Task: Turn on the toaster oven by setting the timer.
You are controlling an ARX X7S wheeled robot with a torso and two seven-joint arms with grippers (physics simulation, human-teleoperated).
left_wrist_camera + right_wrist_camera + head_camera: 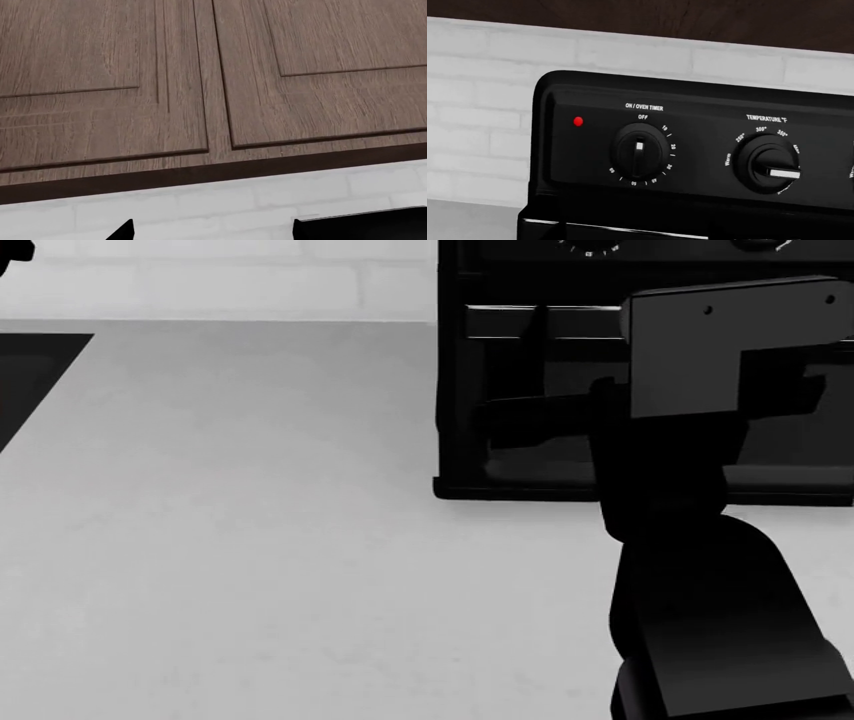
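Timer (pixel 639 154) on toaster oven (pixel 694 165) points to OFF.

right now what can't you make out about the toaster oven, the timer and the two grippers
- Right gripper: its fingertips barely show; in the head view a black finger left of the arm's grey block is hard to make out against the toaster oven, and in the right wrist view the black tips at the bottom edge barely stand out from the oven.
- Left gripper: only two black tips at the left wrist view's edge.
- Timer: cut off by the head view's top edge.
- Toaster oven's right side: cut off in the right wrist view.

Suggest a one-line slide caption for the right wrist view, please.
Toaster oven control panel: timer dial pointing at OFF, red indicator light beside it, temperature knob alongside.
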